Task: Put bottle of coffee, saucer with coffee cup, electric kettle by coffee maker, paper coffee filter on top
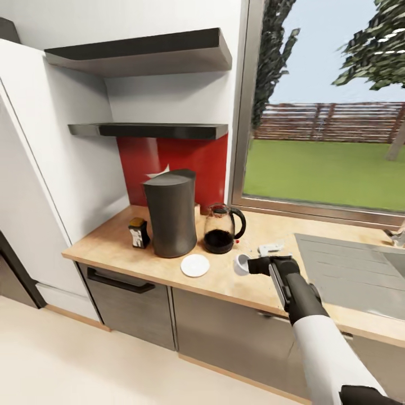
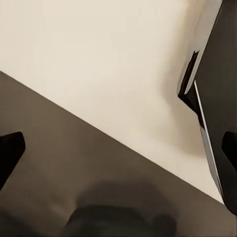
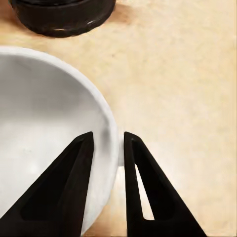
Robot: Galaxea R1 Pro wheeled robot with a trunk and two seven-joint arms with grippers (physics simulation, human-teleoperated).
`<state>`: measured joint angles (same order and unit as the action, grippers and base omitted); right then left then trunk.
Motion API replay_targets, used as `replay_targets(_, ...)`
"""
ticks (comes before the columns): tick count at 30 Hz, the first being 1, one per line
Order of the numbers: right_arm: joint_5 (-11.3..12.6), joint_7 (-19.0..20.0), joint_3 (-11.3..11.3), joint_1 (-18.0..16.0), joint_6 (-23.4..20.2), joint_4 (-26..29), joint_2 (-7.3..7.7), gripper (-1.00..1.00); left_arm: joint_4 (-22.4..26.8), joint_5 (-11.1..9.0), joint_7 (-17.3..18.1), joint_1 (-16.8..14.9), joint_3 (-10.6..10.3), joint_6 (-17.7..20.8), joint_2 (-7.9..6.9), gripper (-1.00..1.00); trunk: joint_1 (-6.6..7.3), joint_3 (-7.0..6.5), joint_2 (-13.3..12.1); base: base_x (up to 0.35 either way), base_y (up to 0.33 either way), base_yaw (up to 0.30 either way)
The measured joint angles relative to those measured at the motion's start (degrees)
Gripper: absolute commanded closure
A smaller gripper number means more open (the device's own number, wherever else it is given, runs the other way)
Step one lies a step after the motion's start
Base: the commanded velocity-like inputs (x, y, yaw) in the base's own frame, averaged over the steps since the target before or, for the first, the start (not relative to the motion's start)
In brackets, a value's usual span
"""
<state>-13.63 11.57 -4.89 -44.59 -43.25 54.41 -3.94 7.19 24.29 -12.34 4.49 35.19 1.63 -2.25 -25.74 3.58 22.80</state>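
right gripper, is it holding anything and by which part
The right gripper holds the white coffee cup by its rim: one finger inside the wall, one outside.

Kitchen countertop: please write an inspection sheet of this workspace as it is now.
Surface: light wooden countertop, grey sink area at its right.
Job's things: dark grey coffee maker; glass electric kettle beside it; small coffee bottle on its other side; flat white saucer, bare; white coffee cup.
Clutter: small pale object, unclear.
Grippers: right gripper pinches the cup's rim; left gripper open, over floor.
Cables: nothing seen.
Surroundings: two dark shelves, window.
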Motion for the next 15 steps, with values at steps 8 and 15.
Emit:
replay_targets(8,-0.46,-9.25,6.13,-0.02,-10.56,2.99,-3.23,1.00,-0.11,0.25,0.06,-0.01,-0.46,0.04,0.11,-1.00,-0.01,0.00,0.01,0.017,0.051,0.000)
replay_targets(15,-0.56,-10.22,6.22,-0.01,-12.76,6.17,-3.90,1.00,-0.05,0.25,0.12,0.00,-0.47,0.04,0.00,-1.00,0.00,0.00,0.01,0.028,0.059,0.000)
